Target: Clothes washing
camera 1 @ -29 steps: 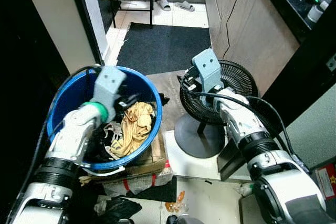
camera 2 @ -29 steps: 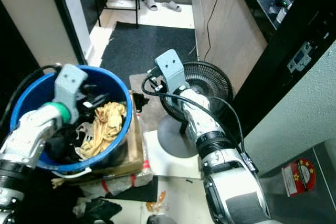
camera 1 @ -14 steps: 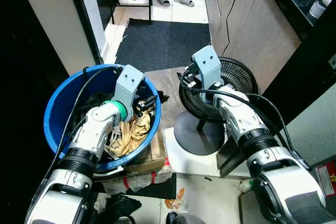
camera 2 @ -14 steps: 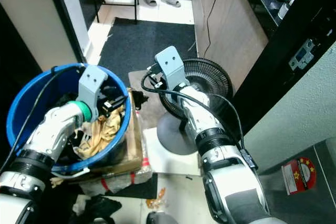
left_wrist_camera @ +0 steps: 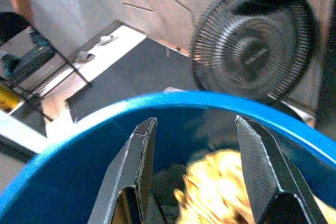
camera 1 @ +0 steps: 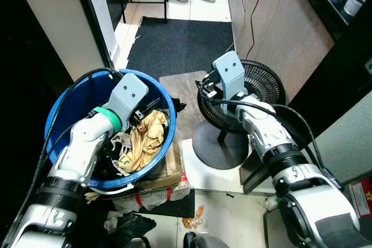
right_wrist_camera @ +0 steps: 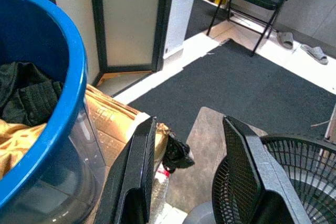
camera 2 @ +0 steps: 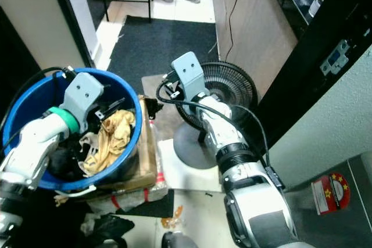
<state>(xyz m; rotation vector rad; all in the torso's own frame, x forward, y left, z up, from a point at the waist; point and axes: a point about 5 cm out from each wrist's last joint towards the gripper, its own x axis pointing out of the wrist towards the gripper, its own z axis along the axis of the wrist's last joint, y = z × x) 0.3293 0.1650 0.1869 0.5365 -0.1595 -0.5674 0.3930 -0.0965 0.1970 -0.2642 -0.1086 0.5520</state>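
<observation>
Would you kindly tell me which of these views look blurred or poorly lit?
Left wrist view: soft, the yellow cloth smeared inside the blue tub. Right wrist view: sharp, evenly lit. Eye views: sharp, though the left edge beside the tub falls into deep shadow.

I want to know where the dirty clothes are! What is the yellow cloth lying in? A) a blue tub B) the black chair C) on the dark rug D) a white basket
A: the yellow cloth lies inside the round blue tub, along with some dark clothes, and the left pincer is held open above it.
</observation>
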